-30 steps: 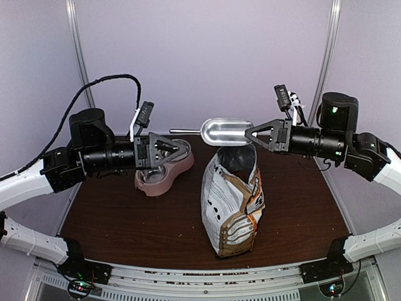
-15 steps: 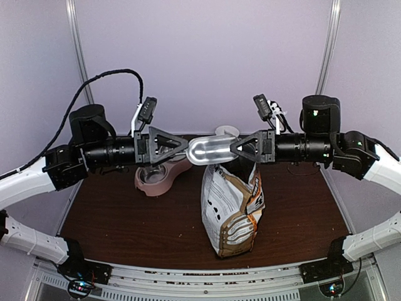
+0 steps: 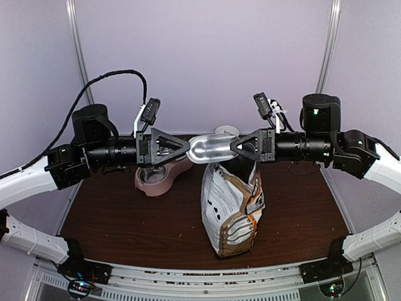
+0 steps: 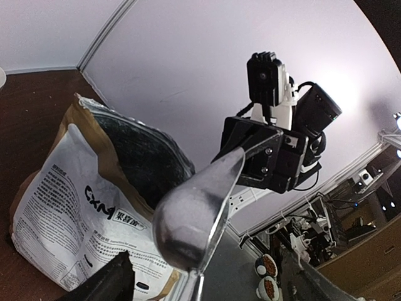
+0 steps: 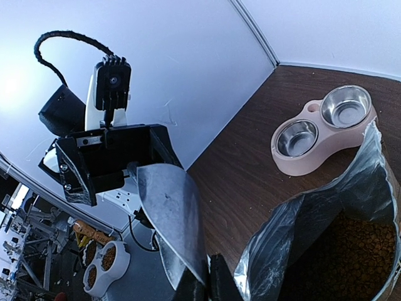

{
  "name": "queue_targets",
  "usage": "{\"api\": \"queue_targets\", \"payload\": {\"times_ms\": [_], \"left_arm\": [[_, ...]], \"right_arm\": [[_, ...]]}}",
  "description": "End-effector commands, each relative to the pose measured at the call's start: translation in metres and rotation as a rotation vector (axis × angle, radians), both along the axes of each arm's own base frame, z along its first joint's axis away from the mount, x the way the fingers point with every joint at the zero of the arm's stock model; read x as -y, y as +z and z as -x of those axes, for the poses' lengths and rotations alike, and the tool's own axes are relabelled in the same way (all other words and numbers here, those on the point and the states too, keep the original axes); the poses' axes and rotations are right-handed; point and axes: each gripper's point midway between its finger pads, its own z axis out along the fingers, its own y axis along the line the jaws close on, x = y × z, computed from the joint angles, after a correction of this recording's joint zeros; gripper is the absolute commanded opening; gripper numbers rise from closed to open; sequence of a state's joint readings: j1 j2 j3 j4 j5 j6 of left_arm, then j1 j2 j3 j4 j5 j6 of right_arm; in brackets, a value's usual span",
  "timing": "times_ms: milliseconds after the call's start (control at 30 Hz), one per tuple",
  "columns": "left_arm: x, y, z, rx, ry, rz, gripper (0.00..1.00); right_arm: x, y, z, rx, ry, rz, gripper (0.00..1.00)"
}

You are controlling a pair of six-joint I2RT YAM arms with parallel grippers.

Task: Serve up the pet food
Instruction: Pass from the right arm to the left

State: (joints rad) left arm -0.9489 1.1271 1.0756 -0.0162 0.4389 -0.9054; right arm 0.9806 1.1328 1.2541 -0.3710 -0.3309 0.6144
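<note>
- Table (image 3: pixel 125 219): dark brown surface. It carries the bag and the feeder.
- Bag (image 3: pixel 232 207): white and kraft-brown with black print. It stands upright right of the table's centre, with its top open and its silver lining exposed.
- Right gripper (image 3: pixel 234 148): held level in the air over the bag's mouth, pointing left. Its fingers are clamped together on the open lip of the metal scoop (image 3: pixel 210 149).
- Left gripper (image 3: pixel 183 149): held level, pointing right, facing the right gripper. Its fingers are spread wide, one on each side of the scoop's handle end. Contact with the scoop cannot be determined.
- Feeder (image 3: pixel 156 179): pink, with two steel bowls. It sits behind and left of the bag, apart from it, under the left gripper.
- Metal scoop: suspended between the two grippers, above the bag's upper left edge and clear of it.
- Pet food (image 5: pixel 357 251): small brown pellets inside the bag, below the lining's rim. They lie beneath the right gripper and scoop, touching neither, and below and to the right of the left gripper.
</note>
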Motion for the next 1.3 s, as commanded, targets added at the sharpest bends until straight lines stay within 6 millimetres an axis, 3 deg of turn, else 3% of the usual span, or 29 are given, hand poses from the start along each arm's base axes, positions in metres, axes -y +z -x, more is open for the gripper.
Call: {"api": "queue_targets", "payload": {"times_ms": [0,300,500,600,700,833,1267], "left_arm": [[0.002,0.023,0.002,0.039,-0.022,0.053,0.8],[0.003,0.019,0.0,0.033,-0.023,0.043,0.52],[0.005,0.017,-0.001,0.028,-0.021,0.034,0.4],[0.004,0.016,-0.001,0.025,-0.019,0.03,0.39],[0.003,0.013,-0.002,0.024,-0.007,0.021,0.46],[0.0,0.011,-0.005,0.026,0.019,0.009,0.46],[-0.005,0.008,-0.009,0.029,0.053,-0.011,0.23]], "right_arm": [[0.001,0.015,-0.005,0.027,-0.033,-0.026,0.0],[-0.001,0.01,-0.008,0.02,-0.04,-0.011,0.0],[-0.001,0.009,-0.008,0.019,-0.041,-0.006,0.0],[0.001,0.008,-0.01,0.02,-0.058,0.0,0.0],[0.004,0.008,-0.012,0.022,-0.076,0.005,0.0],[0.006,0.006,-0.013,0.019,-0.09,0.016,0.0],[0.008,0.0,-0.017,0.013,-0.113,0.039,0.0]]}}
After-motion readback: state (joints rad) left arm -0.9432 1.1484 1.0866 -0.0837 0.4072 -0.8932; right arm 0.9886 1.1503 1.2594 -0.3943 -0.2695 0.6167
